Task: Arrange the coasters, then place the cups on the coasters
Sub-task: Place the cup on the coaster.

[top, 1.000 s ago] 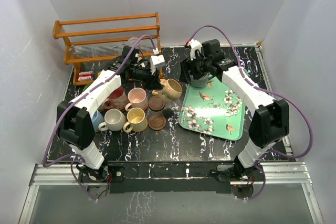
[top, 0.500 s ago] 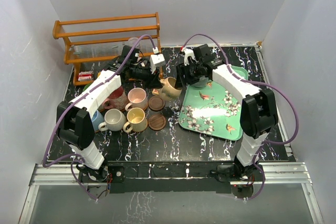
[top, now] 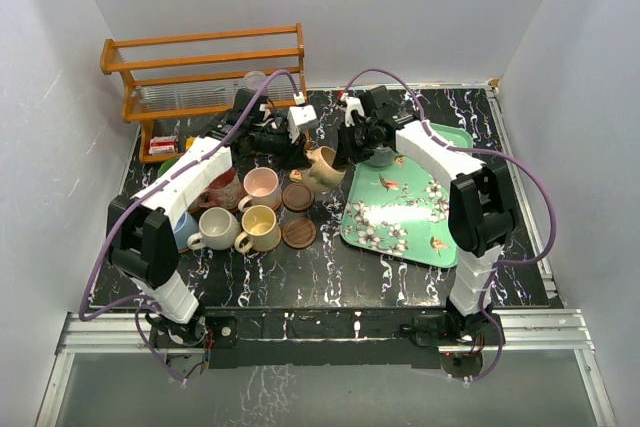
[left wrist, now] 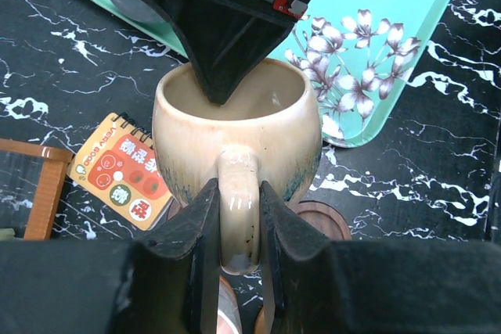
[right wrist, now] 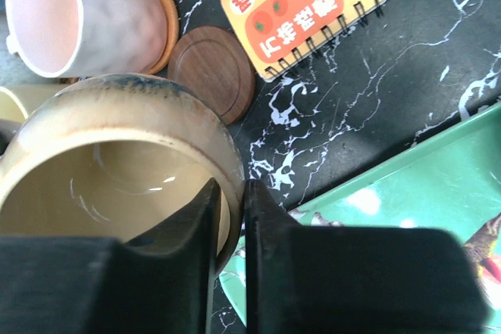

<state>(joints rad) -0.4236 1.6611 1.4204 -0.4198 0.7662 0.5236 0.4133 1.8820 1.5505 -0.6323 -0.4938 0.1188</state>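
Snapping shut on the mug point(left wrist: 235, 127) rim, right end effector point(right wrist: 232, 193) joins left end effector point(left wrist: 237, 197) gripping its handle: likely handover.

Floral green tray point(top: 400, 215) near orange notebook point(right wrist: 304, 7) on marble table point(top: 330, 282), wooden rack point(top: 190, 97) behind

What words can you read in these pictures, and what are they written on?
"VERY GOOD": along one edge of the small orange spiral notepad; the second word is less sharp.
Characters in the round spots on the same notepad: too blurred to read.
Print on the red box at the far left: too small to read.
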